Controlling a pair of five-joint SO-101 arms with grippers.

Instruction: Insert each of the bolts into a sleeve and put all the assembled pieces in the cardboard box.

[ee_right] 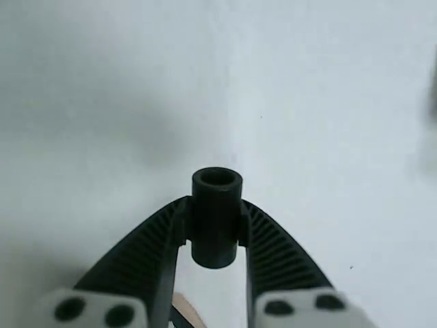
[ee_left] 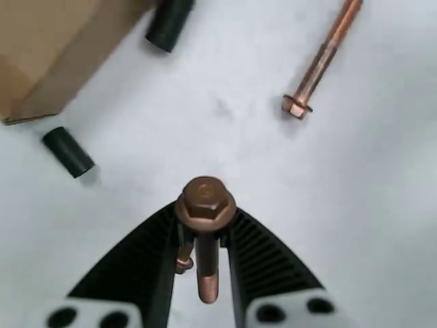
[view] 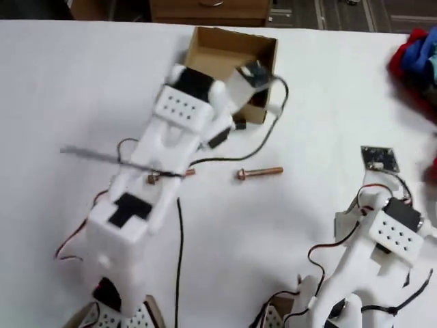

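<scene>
Left gripper (ee_left: pixel 206 220) is clamped on a bolt (ee_left: pixel 206 201) just under its head, with the shank free, and hangs near the box (view: pixel 225 51). Right gripper (ee_right: pixel 217 213) is clamped around a sleeve (ee_right: pixel 217 188) with the bore open and facing outward, well apart from the left one over the table (view: pixel 68 82). Recommended: line shank with bore before closing in, then feed slowly with both grips firm. Any tilt risks jamming at the sleeve mouth. Two spare bolts (view: pixel 259 173) and two loose sleeves (ee_left: pixel 68 152) remain.
</scene>
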